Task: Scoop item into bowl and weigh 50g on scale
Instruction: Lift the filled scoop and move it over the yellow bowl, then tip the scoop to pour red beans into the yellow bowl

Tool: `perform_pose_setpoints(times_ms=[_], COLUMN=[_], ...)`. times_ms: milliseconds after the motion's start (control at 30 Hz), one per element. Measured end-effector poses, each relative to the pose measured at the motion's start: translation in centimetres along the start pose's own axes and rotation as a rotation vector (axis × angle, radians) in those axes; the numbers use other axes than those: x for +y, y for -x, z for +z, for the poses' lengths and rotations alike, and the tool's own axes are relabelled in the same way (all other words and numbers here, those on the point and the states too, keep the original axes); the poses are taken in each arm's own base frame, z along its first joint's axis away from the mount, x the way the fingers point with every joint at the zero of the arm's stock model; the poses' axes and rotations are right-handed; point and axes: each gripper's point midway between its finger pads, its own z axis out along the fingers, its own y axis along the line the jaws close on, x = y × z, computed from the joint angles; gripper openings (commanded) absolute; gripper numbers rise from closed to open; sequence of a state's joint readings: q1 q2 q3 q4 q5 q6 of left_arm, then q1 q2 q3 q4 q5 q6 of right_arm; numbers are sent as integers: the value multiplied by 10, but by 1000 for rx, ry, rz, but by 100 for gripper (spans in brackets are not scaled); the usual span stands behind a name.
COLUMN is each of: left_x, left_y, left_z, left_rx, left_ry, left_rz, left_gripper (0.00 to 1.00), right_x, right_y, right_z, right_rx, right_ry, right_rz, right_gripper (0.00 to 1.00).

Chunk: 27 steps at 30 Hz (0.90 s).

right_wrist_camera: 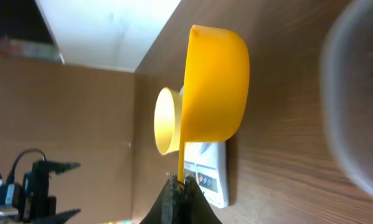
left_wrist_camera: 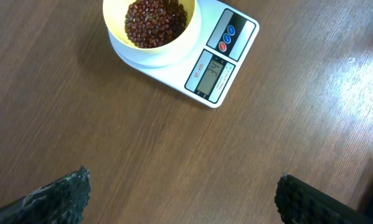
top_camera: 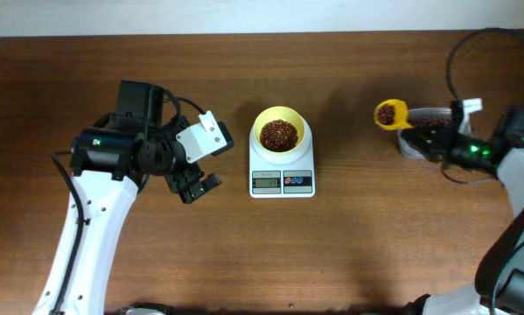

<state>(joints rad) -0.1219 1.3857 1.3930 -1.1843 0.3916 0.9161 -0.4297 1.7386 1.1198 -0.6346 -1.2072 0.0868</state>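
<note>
Near left, the left gripper [top_camera: 200,187] hangs empty, fingers spread wide. Right of it the scale [top_camera: 282,181] carries the bowl [top_camera: 298,120], heaped with beans [top_camera: 278,134], on its far part. Far right, the right gripper [right_wrist_camera: 182,188] pinches the handle of a yellow scoop [right_wrist_camera: 214,87], beans inside.

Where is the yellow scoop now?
Overhead, the yellow scoop is right of the bowl on the scale, held by the right gripper.
</note>
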Motion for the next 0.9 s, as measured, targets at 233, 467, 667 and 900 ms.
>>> perform_pose_setpoints(times_ms=[233, 467, 667, 900], left_x=[0, 0, 0, 0], left_y=[0, 0, 0, 0], left_z=[0, 0, 0, 0], left_rx=[0, 0, 0, 0], left_ry=[0, 0, 0, 0], left_rz=[0, 0, 0, 0], left_gripper=[99, 99, 99, 99], right_x=[50, 82, 66, 61], right_y=[-46, -76, -70, -57], right_z=[82, 137, 164, 170], right_rx=[222, 308, 233, 180], right_ry=[95, 111, -64, -106], right_rz=[-111, -213, -335, -551], right_gripper=[4, 4, 4, 4])
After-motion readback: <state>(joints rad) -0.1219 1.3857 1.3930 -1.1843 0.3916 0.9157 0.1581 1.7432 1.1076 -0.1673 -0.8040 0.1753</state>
